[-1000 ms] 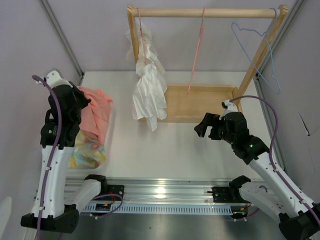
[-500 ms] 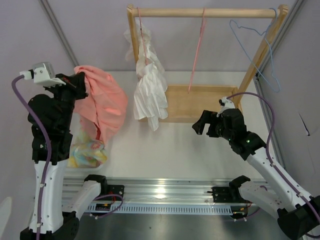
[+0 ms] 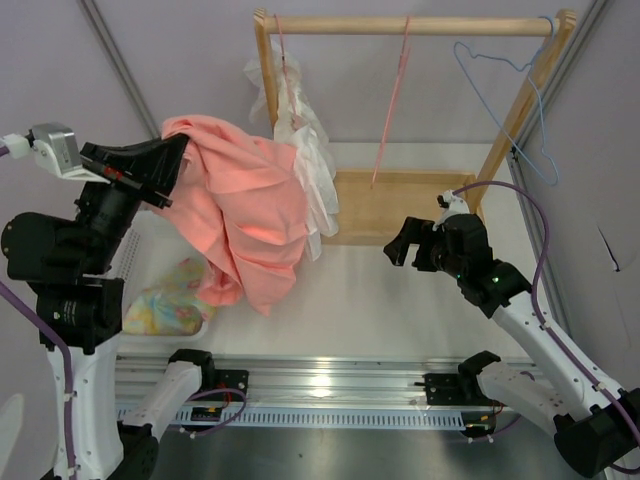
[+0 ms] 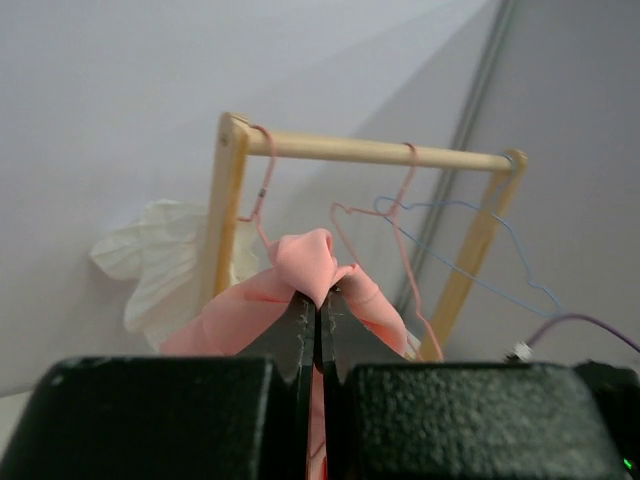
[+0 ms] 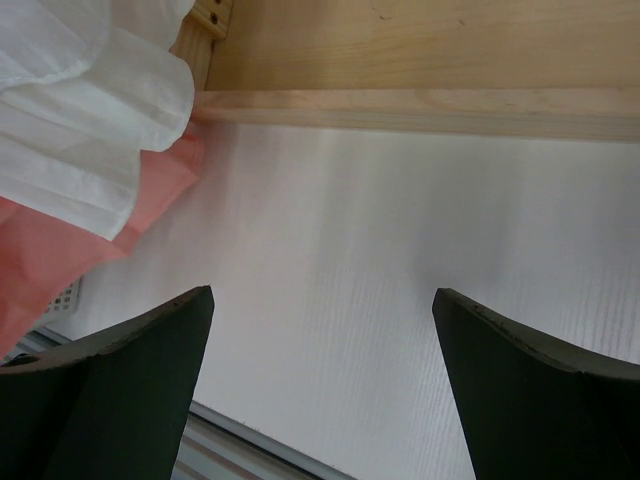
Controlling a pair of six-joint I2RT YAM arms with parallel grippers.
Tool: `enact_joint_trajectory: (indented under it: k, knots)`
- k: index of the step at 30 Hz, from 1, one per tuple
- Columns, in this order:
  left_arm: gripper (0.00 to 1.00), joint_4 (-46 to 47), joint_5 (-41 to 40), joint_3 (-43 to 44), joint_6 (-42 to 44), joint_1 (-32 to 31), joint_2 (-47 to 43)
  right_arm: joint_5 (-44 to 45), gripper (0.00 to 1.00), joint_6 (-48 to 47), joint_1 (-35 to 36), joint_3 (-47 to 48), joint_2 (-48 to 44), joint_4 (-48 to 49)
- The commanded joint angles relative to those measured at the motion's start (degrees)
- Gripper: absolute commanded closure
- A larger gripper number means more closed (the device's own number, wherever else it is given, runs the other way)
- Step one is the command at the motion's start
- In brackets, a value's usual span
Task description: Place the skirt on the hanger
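The left gripper (image 3: 180, 155) pinched one bunched fold of the skirt (image 3: 245, 215) between fully closed fingers, so the fabric hung above the table's left side, against the white garment (image 3: 318, 185) and short of the empty hanger (image 3: 392, 100) at mid-rail. With so small a pinch, the cloth could slip free, or snag the white garment and knock the hanger swinging. The right gripper (image 3: 415, 245) hovered wide open near the rack's base, and a light-blue hanger (image 3: 500, 70) hung at the rail's right end.
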Motion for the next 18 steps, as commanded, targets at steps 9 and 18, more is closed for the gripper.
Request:
enact_joint_trajectory:
  k: [9, 18]
  knots:
    - [1.00, 8.3, 19.3, -14.2, -7.8, -8.3, -5.9, 1.4, 0.00, -0.9, -0.2, 2.2, -0.7, 1.7]
    - [1.00, 6.5, 6.6, -15.0, 2.1, -31.6, 2.8, -4.2, 0.01, 1.2, -0.1, 2.6, 0.0, 3.3]
